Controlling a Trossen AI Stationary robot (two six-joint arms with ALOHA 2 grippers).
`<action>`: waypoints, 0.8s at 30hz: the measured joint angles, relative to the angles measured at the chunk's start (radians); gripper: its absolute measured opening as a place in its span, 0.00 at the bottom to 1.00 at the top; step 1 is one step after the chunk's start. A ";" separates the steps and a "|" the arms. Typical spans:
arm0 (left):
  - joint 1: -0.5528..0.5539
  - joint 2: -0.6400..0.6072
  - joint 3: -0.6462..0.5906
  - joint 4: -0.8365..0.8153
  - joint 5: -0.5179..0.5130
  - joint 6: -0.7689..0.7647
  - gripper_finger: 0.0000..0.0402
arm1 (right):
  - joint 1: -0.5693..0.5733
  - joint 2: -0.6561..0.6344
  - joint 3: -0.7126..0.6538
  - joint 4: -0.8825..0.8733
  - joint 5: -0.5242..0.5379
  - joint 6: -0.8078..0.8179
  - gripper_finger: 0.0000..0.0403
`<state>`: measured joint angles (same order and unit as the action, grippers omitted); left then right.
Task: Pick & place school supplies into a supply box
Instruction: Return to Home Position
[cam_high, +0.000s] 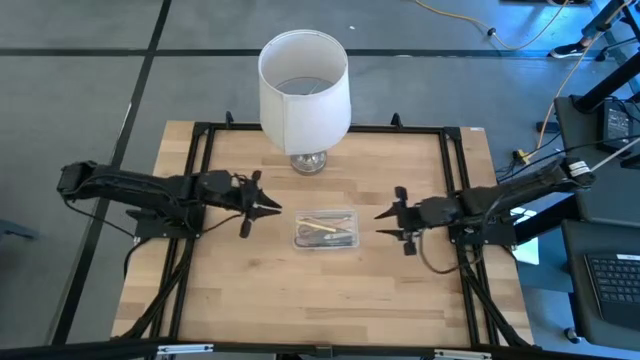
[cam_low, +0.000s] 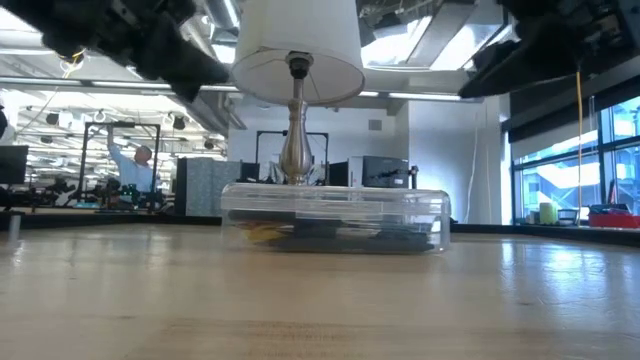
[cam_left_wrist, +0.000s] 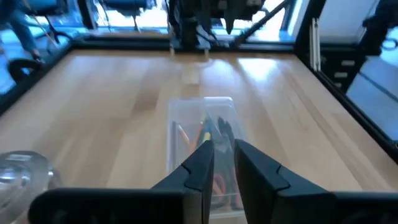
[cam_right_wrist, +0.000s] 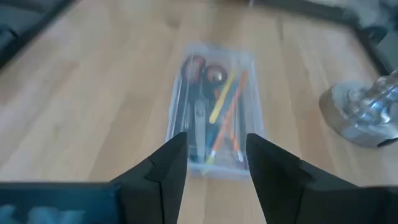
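Observation:
The clear supply box (cam_high: 325, 229) lies flat on the table's middle, its lid on top in the low view (cam_low: 335, 215). Inside it lie scissors (cam_right_wrist: 198, 118) with red-black handles, a yellow pencil (cam_right_wrist: 221, 99), an orange one (cam_right_wrist: 231, 109) and dark pens. My left gripper (cam_high: 272, 208) hovers just left of the box, its fingers a narrow gap apart (cam_left_wrist: 225, 148). My right gripper (cam_high: 383, 215) hovers just right of the box and is open wider (cam_right_wrist: 216, 140). Both point at the box and touch nothing.
A white-shaded lamp (cam_high: 305, 95) stands on a shiny base (cam_high: 308, 162) just beyond the box toward the far edge. A black frame (cam_high: 200, 140) runs along the table's sides. Bare wood (cam_high: 320, 300) lies between the box and the near edge.

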<state>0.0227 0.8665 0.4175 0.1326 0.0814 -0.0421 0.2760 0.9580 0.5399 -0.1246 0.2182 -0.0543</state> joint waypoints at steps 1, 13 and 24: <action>0.007 -0.025 -0.019 0.014 0.000 -0.001 0.15 | 0.000 -0.041 -0.026 0.014 -0.002 0.002 0.42; 0.081 -0.263 -0.177 0.062 0.002 -0.026 0.14 | 0.000 -0.391 -0.194 0.062 -0.002 0.024 0.42; 0.112 -0.409 -0.304 0.110 0.007 -0.059 0.14 | 0.000 -0.571 -0.289 0.058 -0.002 0.049 0.42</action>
<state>0.1346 0.4572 0.1132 0.2428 0.0887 -0.1008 0.2760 0.3872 0.2505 -0.0665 0.2165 -0.0051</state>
